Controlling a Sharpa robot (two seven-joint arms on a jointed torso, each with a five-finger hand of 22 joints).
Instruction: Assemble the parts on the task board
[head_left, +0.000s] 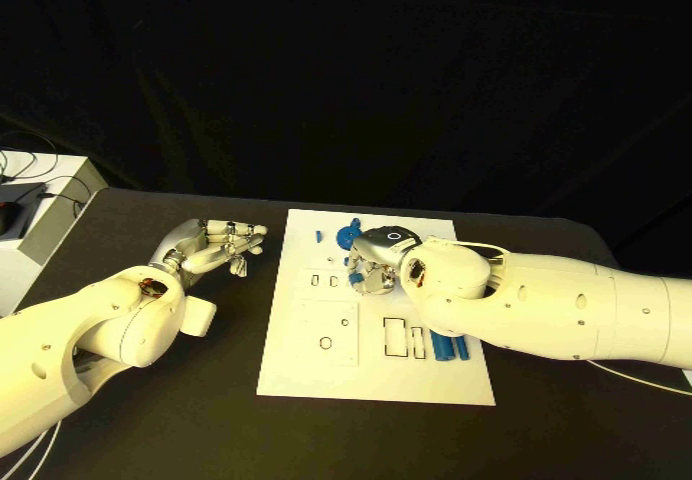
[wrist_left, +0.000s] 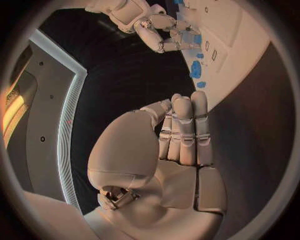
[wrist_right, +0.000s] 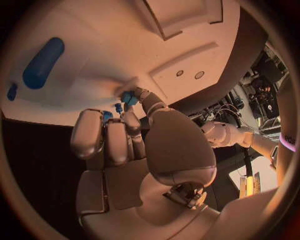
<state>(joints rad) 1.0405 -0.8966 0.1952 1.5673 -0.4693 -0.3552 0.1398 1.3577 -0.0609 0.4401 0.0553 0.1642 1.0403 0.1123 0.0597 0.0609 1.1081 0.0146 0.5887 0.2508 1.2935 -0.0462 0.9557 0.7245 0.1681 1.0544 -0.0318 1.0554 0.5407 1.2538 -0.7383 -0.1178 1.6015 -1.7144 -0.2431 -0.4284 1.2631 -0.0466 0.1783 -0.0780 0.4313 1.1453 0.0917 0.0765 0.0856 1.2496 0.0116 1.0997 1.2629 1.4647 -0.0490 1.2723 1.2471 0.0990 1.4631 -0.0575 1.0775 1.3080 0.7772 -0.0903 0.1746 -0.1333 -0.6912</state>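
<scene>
The white task board (head_left: 310, 370) lies in the middle of the black table. My right hand (head_left: 378, 262) hovers over the board's far part, and in the right wrist view this right hand (wrist_right: 125, 145) pinches a small blue part (wrist_right: 129, 98) at its fingertips, close to the board (wrist_right: 94, 50). A round blue part (head_left: 346, 238) and a tiny blue piece (head_left: 317, 237) lie near the board's far edge. Long blue parts (head_left: 450, 347) lie at its right side. My left hand (head_left: 216, 245) hovers above the table left of the board, fingers curled together, holding nothing.
A white box (head_left: 36, 220) with cables stands at the table's far left corner. Several rectangular recesses (head_left: 335, 325) are cut into the board's near half. Bare black table (head_left: 173, 400) stretches around the board on the left and front.
</scene>
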